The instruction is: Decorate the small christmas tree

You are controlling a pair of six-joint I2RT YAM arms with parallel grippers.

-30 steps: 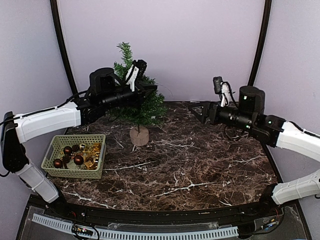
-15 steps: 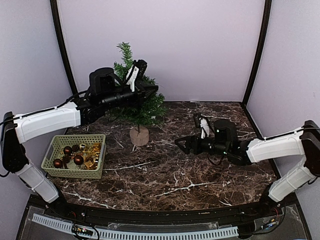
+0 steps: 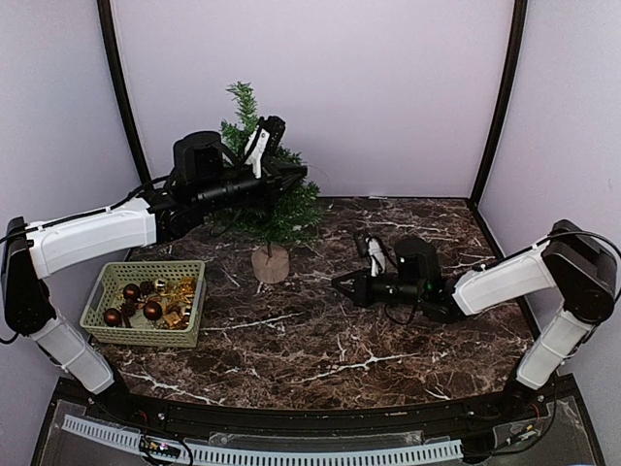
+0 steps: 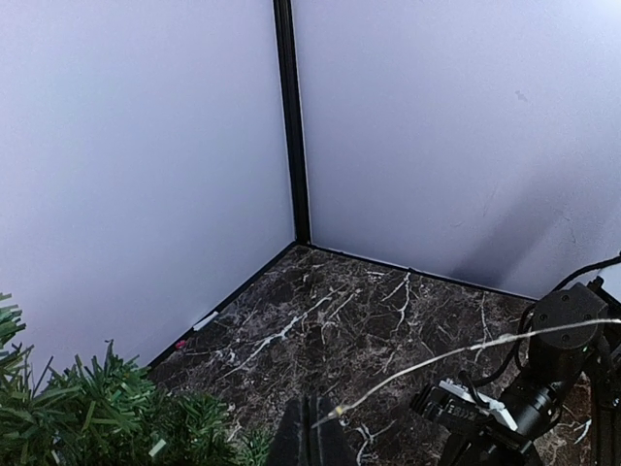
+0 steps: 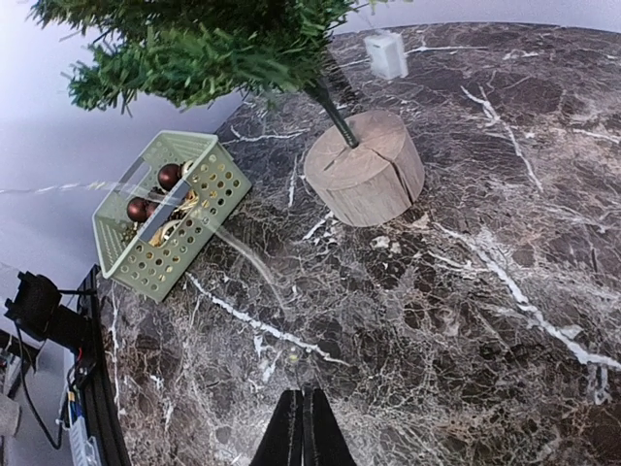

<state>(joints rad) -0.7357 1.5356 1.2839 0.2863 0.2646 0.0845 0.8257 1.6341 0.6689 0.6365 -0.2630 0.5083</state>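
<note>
Left gripper (image 4: 309, 434) is pinched shut high in the tree (image 3: 279, 199), apparently on the end of a thin wire (image 4: 490, 341) that trails off to the right; right gripper (image 3: 340, 284) is shut with nothing seen in it, low over the table (image 3: 320, 349), near the stump (image 5: 367, 170). Biggest risk: the tree stands at the back left on that one small stump, so a pull on the wire, or a push from the left arm among the branches, may tip it. Next, the wire hangs in the air beside the tree, so dragging it may snag the branches. Least, the fine wire may slip from the pinched tips
</note>
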